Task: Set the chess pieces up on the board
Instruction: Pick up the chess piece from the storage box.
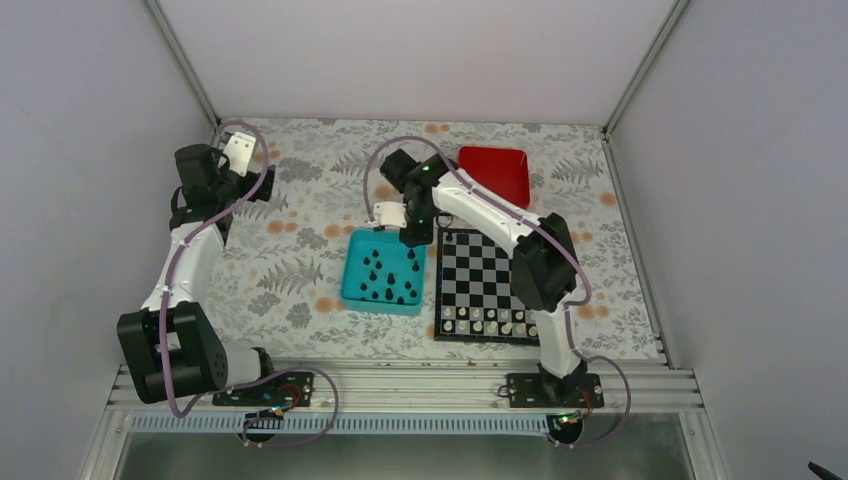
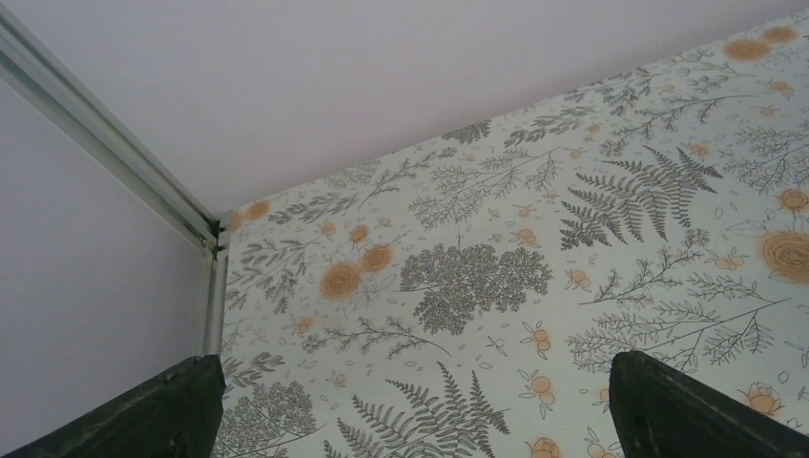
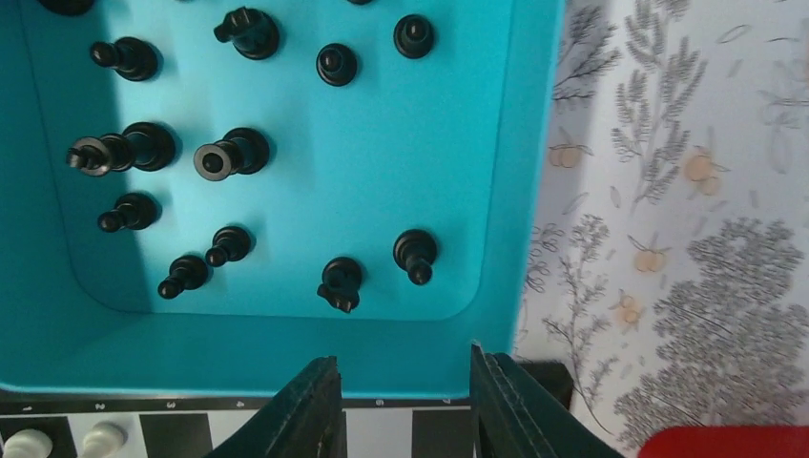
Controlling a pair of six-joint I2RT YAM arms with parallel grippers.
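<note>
Right now the right gripper point(image 3: 405, 412), jaws partly apart and gripping nothing, is hovering over the teal tray's point(image 3: 286, 361) wall beside the board point(image 3: 181, 437), the 2 nearest black chess pieces point(image 3: 341, 281) sitting just ahead of its fingertips, while the wide-open left gripper point(image 2: 410, 405) is hanging well apart.

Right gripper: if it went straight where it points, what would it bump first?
Probably the wall of the teal tray, beside the board, short of two chess pieces; how high the right gripper hangs is unclear.
</note>
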